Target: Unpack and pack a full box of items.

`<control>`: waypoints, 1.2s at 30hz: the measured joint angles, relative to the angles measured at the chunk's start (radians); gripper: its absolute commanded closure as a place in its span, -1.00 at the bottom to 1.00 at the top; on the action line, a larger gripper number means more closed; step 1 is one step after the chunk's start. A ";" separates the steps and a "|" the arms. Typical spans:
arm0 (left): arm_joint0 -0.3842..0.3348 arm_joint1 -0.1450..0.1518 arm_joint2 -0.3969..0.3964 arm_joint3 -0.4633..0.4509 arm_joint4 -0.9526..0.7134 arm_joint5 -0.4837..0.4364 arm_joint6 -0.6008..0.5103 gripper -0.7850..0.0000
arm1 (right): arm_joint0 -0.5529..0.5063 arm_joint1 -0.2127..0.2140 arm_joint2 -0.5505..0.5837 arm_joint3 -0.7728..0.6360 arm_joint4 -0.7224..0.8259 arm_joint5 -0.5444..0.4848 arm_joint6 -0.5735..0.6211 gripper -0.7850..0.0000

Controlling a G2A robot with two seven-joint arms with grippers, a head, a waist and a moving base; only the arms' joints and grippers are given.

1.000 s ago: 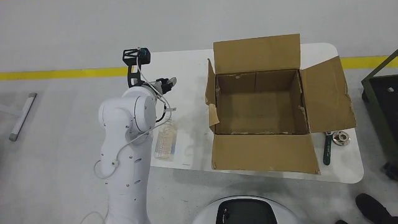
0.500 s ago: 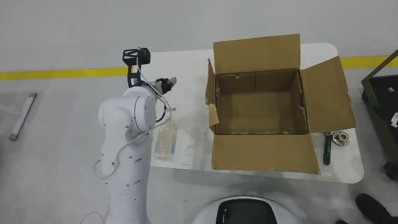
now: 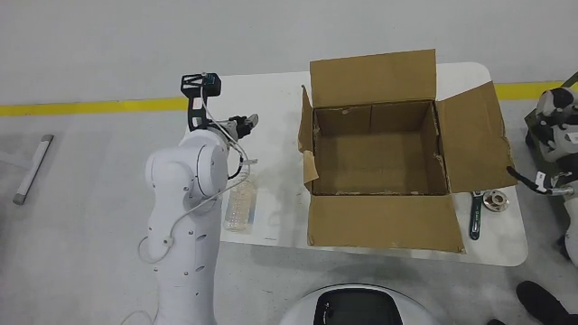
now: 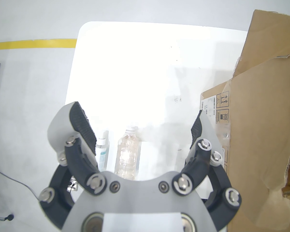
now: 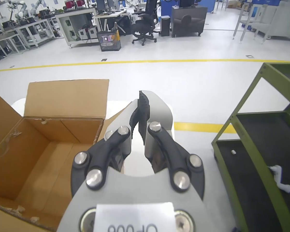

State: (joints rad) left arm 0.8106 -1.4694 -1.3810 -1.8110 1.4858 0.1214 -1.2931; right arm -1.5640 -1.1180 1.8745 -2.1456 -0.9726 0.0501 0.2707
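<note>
Entering at frame right, your clenched right hand (image 5: 141,112) is nearing the empty box (image 3: 379,167), probably starting packing. Your left hand (image 4: 140,121) is hanging released at frame left.

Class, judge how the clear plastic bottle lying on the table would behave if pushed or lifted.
The clear plastic bottle lies on its side, so a sideways push would probably roll it. Its thin see-through wall may dent under a firm squeeze. It looks empty, so likely light, though contents are hard to tell.
</note>
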 measured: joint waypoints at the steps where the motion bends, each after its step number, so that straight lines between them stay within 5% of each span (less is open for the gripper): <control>1: 0.007 0.002 0.000 -0.011 0.001 -0.016 -0.009 -1.00 | 0.001 0.000 0.000 -0.001 0.005 -0.006 0.002 1.00; 8: 0.036 0.015 -0.009 -0.069 -0.027 -0.167 -0.211 -1.00 | -0.015 -0.004 0.002 -0.004 0.016 -0.023 -0.009 1.00; 13: 0.099 0.032 -0.028 -0.001 -0.069 -0.254 -0.243 -1.00 | -0.022 -0.007 0.005 -0.012 0.031 -0.033 -0.016 1.00; 28: 0.110 0.035 -0.029 0.003 -0.078 -0.254 -0.236 -1.00 | -0.046 -0.014 -0.007 -0.033 0.029 -0.053 -0.032 1.00; 36: 0.136 0.040 -0.074 0.051 -0.236 -0.212 -0.243 -1.00 | -0.047 -0.017 -0.018 -0.038 0.025 -0.057 -0.030 1.00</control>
State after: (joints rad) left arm 0.9469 -1.4295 -1.4549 -1.7600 1.2499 -0.0906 -1.5357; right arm -1.6105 -1.1354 1.8566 -2.1834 -0.9473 -0.0072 0.2410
